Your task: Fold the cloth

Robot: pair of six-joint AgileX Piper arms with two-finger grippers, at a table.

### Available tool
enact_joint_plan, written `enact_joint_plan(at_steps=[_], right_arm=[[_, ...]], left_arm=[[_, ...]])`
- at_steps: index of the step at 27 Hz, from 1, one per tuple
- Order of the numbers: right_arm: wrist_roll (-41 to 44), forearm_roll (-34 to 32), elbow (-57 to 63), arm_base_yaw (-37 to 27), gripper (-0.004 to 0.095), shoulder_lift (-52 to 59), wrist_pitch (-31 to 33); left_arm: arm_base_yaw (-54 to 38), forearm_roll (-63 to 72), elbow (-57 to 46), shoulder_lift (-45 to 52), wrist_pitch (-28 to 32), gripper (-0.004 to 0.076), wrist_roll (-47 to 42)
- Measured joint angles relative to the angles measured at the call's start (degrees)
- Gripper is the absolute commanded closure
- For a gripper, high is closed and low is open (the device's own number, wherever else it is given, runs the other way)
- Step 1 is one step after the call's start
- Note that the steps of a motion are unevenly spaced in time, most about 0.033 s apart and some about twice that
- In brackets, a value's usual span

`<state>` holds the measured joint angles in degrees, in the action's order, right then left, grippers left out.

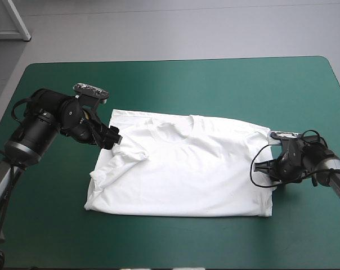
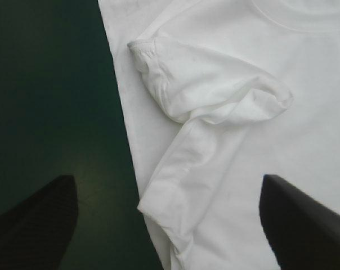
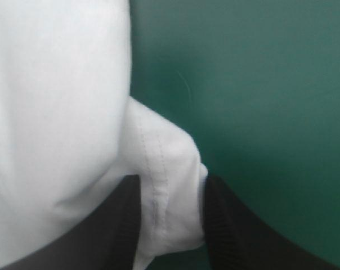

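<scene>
The white T-shirt lies spread flat mid-table, collar toward the far edge. Its left sleeve is crumpled and turned over onto the body. My left gripper hovers at that sleeve; in the left wrist view the gripper is open, one finger over the teal-green cover, the other over the shirt, the sleeve's edge between them. My right gripper sits low at the shirt's right side. In the right wrist view this gripper is closing on the stitched hem of the right sleeve.
Teal-green cover shows on every side of the shirt, widest to the left and right. The shirt's bottom hem lies toward the near edge of the table. The right arm's body rests near the table's right edge.
</scene>
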<state>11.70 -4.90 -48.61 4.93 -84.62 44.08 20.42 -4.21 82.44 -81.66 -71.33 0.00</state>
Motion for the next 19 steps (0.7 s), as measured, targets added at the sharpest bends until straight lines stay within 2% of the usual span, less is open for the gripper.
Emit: enact_joint_plan(at_steps=[1,2,8,15,17,19], right_arm=[[0.0,0.59,-0.01,0.0,0.0905,0.0,-0.25],[0.0,0.99,-0.01,0.0,0.0921,0.13,-0.61],[0.06,-1.66,0.85,0.0,0.0927,2.25,-0.73],[4.2,-5.56,0.93,0.0,0.0927,8.15,6.15],[5.87,-5.71,0.97,0.0,0.0927,11.13,9.27],[6.84,-4.39,0.97,0.0,0.0927,14.32,9.48]], left_arm=[[0.0,0.0,0.0,0.0,0.0,0.0088,0.0],[0.0,0.0,0.0,0.0,0.0,0.0088,0.0],[0.0,-0.04,-0.04,0.05,1.63,0.0088,0.0],[0.0,0.01,-0.17,0.05,4.0,0.0088,0.0],[0.0,0.01,-0.17,0.05,4.2,0.0088,0.0],[0.0,0.01,-0.17,0.05,4.2,0.0088,0.0]])
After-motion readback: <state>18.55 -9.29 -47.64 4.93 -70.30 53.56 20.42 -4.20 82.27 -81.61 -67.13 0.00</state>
